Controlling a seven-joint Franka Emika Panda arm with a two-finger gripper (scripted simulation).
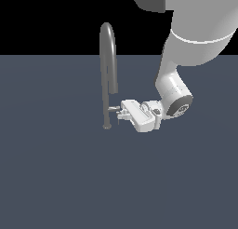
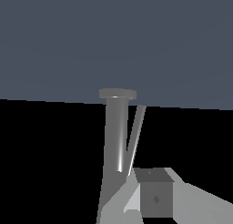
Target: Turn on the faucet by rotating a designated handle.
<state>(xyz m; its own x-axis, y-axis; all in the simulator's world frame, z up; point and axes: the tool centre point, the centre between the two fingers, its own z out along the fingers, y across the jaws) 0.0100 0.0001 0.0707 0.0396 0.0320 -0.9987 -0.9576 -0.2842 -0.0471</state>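
Note:
The faucet (image 1: 107, 74) is a tall grey gooseneck tube on a small round foot, left of centre in the exterior view. Its handle (image 1: 114, 109), a short thin lever, juts from the lower stem toward the exterior view's right. My gripper (image 1: 121, 114) reaches in level from that side, with its fingertips at the lever's free end. In the wrist view the faucet's stem (image 2: 116, 132) and thinner spout tube (image 2: 137, 127) stand straight ahead. A grey block low in that view is part of my gripper's own fingertips.
The faucet's foot (image 1: 107, 126) rests on a plain dark blue-grey floor (image 1: 56, 177). My white arm (image 1: 176, 90) comes down from the upper part of the exterior view's right. Nothing else stands nearby.

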